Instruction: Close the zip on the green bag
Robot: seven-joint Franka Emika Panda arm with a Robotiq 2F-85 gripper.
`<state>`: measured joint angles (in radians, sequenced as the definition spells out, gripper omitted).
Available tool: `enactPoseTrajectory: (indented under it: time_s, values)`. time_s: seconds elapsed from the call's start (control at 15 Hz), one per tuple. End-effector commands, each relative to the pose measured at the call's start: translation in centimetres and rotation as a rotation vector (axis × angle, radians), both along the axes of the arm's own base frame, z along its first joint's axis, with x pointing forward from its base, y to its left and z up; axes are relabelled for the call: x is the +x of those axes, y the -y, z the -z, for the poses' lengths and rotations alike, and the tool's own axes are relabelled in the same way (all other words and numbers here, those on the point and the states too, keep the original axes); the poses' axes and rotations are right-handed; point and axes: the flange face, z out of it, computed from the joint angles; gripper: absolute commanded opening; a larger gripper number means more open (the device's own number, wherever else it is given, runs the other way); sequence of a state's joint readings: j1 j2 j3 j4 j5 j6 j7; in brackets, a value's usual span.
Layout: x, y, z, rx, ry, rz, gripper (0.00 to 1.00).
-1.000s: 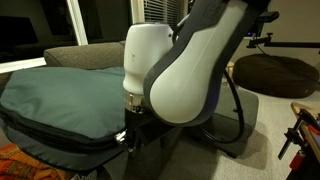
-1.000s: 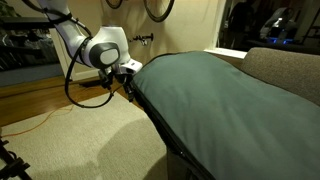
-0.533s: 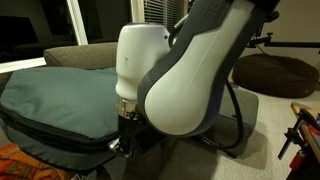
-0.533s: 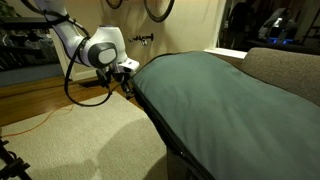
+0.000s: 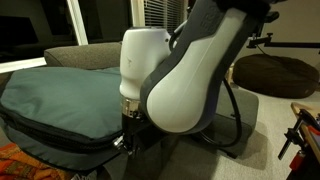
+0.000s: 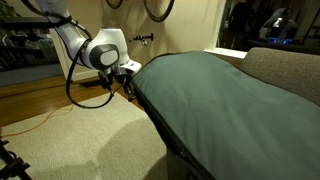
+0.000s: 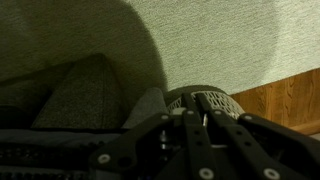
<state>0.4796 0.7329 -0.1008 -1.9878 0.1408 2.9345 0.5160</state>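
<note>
The green bag (image 5: 60,95) lies large and flat on the sofa; it also shows in an exterior view (image 6: 220,100). The zip (image 5: 50,137) is a dark band round its side edge, also seen in an exterior view (image 6: 158,122). My gripper (image 5: 124,141) is at the bag's rounded end, pressed against the zip band, as both exterior views show (image 6: 127,80). In the wrist view the fingers (image 7: 200,116) are closed together with a small metallic sliver, apparently the zip pull, pinched between them. The bag's edge there is dark and hard to make out.
A grey sofa (image 6: 285,70) lies under the bag. A dark brown beanbag (image 5: 275,72) sits behind the arm. Beige carpet (image 6: 70,135) and wood floor (image 7: 290,95) lie beside the bag. A light-coloured mesh object (image 7: 210,98) sits below the gripper. A cable (image 6: 75,95) hangs from the arm.
The arm shifted slightly towards the bag's edge and then back a little; the gripper has just closed at the bag's end. The bag looks unchanged.
</note>
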Motion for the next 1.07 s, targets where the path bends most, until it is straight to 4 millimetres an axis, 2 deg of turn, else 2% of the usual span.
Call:
enactPoseTrajectory:
  time_s: [0.0,1.0]
  values:
    - [0.4,2.4,0.2,-0.002,-0.008,0.051,0.03]
    - [1.6,7.0,0.5,0.042,-0.045,0.168,0.03]
